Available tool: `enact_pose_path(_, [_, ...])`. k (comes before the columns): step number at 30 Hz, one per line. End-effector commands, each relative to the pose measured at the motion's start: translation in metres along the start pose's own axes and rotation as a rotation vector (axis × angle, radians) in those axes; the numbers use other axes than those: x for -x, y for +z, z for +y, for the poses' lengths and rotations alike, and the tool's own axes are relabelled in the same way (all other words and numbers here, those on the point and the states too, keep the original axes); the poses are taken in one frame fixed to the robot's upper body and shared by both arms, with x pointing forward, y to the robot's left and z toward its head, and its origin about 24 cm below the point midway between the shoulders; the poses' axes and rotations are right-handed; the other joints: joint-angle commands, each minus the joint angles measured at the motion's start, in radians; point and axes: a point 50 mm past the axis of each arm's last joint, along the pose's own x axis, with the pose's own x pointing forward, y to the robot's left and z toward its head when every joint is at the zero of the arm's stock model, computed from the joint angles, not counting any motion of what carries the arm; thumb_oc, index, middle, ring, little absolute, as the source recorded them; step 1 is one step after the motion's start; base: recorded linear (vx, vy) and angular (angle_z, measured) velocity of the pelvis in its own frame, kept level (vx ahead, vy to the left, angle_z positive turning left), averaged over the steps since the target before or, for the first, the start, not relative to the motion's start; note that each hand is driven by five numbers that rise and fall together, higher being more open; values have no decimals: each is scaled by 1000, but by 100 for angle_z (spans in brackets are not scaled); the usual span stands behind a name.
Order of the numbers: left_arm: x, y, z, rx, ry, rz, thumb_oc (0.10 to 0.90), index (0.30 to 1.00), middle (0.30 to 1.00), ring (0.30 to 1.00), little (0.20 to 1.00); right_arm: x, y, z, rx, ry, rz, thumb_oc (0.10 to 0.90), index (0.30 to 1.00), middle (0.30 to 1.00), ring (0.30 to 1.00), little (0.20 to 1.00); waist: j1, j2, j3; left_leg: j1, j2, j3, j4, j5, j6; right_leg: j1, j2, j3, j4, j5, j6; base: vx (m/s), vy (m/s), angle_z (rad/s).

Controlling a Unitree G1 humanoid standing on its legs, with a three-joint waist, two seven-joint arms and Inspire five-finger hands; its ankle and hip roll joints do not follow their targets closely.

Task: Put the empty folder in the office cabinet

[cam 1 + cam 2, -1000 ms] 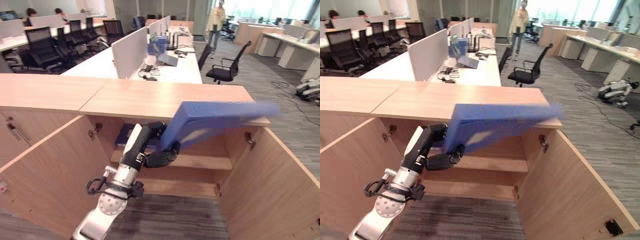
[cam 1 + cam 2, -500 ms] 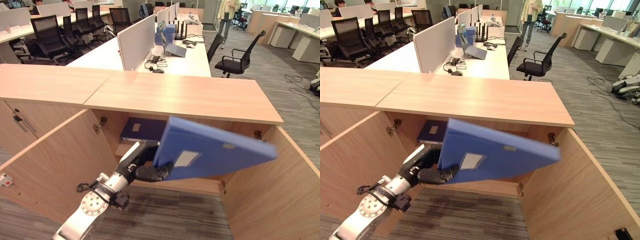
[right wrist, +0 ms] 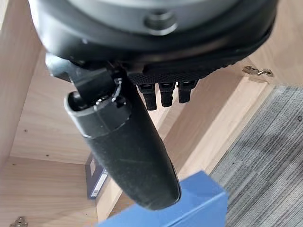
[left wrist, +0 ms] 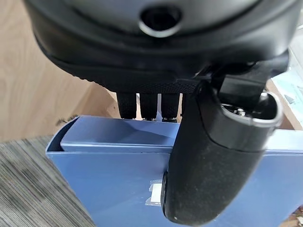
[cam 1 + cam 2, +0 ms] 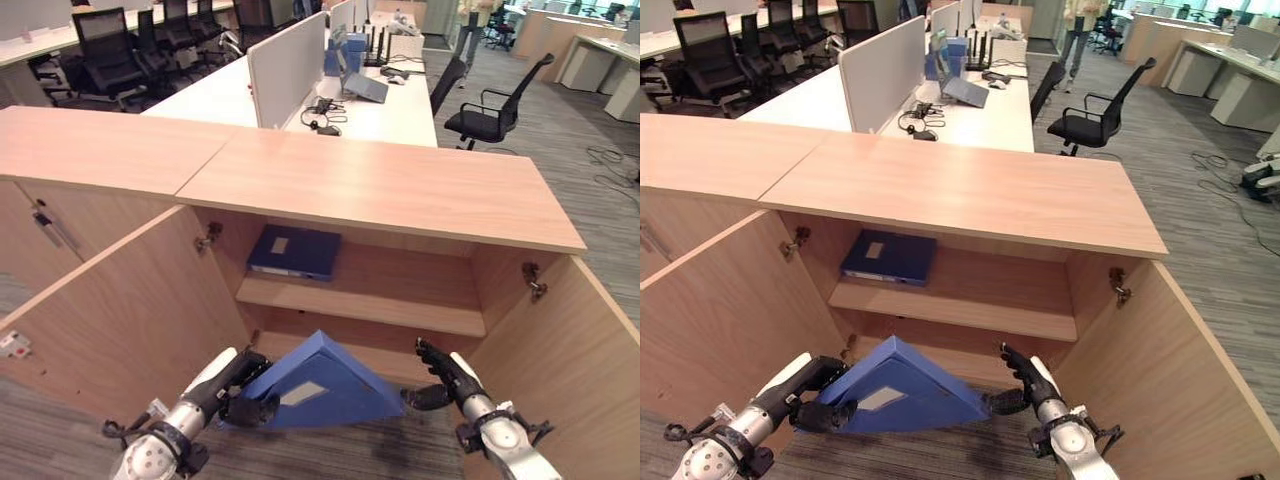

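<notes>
The blue folder hangs tilted low in front of the open office cabinet, at the level of its bottom compartment. My left hand is shut on the folder's left end. In the left wrist view the thumb presses on the folder's face while the fingers reach behind its spine. My right hand is at the folder's right corner with its fingers straight. Its thumb reaches to that corner.
A second dark blue folder lies flat on the left of the cabinet's upper shelf. Both doors stand open, the left door and the right door. Beyond the cabinet are desks and office chairs.
The folder has dropped from in front of the upper shelf down to the bottom compartment's opening, still in my left hand. My right hand has come up to its right corner. The camera tipped downward.
</notes>
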Motion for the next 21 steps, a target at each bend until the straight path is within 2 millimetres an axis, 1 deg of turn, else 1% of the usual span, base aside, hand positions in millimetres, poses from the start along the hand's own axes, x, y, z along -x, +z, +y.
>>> enact_pose_path(1, [-3, 50, 43, -77, 216, -292, 400, 300, 300, 300, 300, -3, 41, -30, 181, -81, -185, 800, 900, 900, 900, 900, -20, -21, -33, -5, 8, -23, -5, -84, -20, 1, -55, -25, 7, -7, 90, 0, 0, 0])
enact_pose_path(2, [-4, 51, 42, -79, 224, -294, 400, 300, 300, 300, 300, -2, 48, -30, 227, -74, -212, 800, 900, 900, 900, 900, -20, -21, -32, -5, 7, -24, -5, -84, -20, 1, -55, -25, 7, -8, 89, 0, 0, 0])
enact_pose_path(3, [-4, 51, 42, -79, 224, -295, 400, 300, 300, 300, 300, -2, 48, -30, 227, -74, -212, 800, 900, 900, 900, 900, -20, -21, -33, -6, 7, -24, -5, -83, -20, 0, -56, -25, 7, -7, 89, 0, 0, 0])
enact_pose_path(5, [-4, 52, 44, -82, 234, -300, 400, 300, 300, 300, 300, -2, 55, -26, 267, -38, -241, 800, 900, 900, 900, 900, -18, -22, -33, -8, 8, -26, -5, -83, -20, -1, -55, -24, 7, -8, 88, 20, -9, -1])
enact_pose_path(6, [-5, 52, 43, -85, 236, -300, 400, 300, 300, 300, 300, -2, 56, -20, 270, 2, -248, 800, 900, 900, 900, 900, -17, -24, -36, -3, 8, -28, -5, -93, -21, 3, -54, -24, 7, -16, 88, 0, 0, 0])
enact_pose_path(7, [-5, 52, 43, -85, 237, -301, 400, 300, 300, 300, 300, -2, 56, -20, 271, 2, -249, 800, 900, 900, 900, 900, -18, -24, -33, -7, 7, -27, -5, -84, -21, 0, -55, -25, 7, -9, 87, 0, 0, 0])
enact_pose_path(9, [-7, 55, 43, -99, 238, -308, 400, 300, 300, 300, 300, -3, 58, -10, 274, 66, -256, 800, 900, 900, 900, 900, -16, -25, -35, -9, 8, -28, -5, -83, -22, -2, -55, -27, 7, -9, 86, -17, -2, 0])
enact_pose_path(11, [-7, 55, 43, -106, 242, -309, 400, 300, 300, 300, 300, -4, 58, -6, 274, 85, -259, 800, 900, 900, 900, 900, -16, -25, -35, -10, 8, -29, -5, -83, -22, -2, -55, -27, 7, -10, 86, 0, 0, 0])
enact_pose_path(12, [-8, 56, 44, -115, 248, -316, 400, 300, 300, 300, 300, -3, 63, 0, 248, 132, -282, 800, 900, 900, 900, 900, -15, -26, -36, -11, 8, -30, -5, -82, -23, -2, -55, -27, 7, -11, 85, 0, 0, 0])
enact_pose_path(14, [-8, 57, 44, -125, 253, -320, 400, 300, 300, 300, 300, -3, 67, 4, 235, 164, -300, 800, 900, 900, 900, 900, -14, -26, -36, -11, 8, -31, -5, -83, -24, -3, -55, -27, 7, -12, 85, 0, -2, 2])
enact_pose_path(17, [-10, 60, 44, -126, 262, -333, 400, 300, 300, 300, 300, -4, 74, 8, 238, 188, -331, 800, 900, 900, 900, 900, -12, -25, -37, -10, 8, -31, -5, -81, -25, -2, -56, -29, 7, -13, 85, 0, 0, 0])
enact_pose_path(18, [-12, 61, 44, -124, 262, -340, 400, 300, 300, 300, 300, -6, 78, 10, 247, 191, -346, 800, 900, 900, 900, 900, -10, -25, -36, -10, 9, -31, -5, -81, -25, -3, -56, -29, 7, -12, 85, 0, 0, 0])
enact_pose_path(19, [-14, 66, 44, -125, 264, -360, 400, 300, 300, 300, 300, -8, 86, 13, 259, 203, -375, 800, 900, 900, 900, 900, -8, -24, -38, -10, 9, -32, -5, -80, -25, -4, -56, -30, 7, -12, 85, 0, 0, 0])
enact_pose_path(21, [-15, 70, 44, -132, 264, -379, 400, 300, 300, 300, 300, -8, 92, 16, 263, 215, -398, 800, 900, 900, 900, 900, -8, -24, -40, -11, 9, -32, -5, -80, -26, -4, -56, -31, 7, -13, 84, 0, 0, 0])
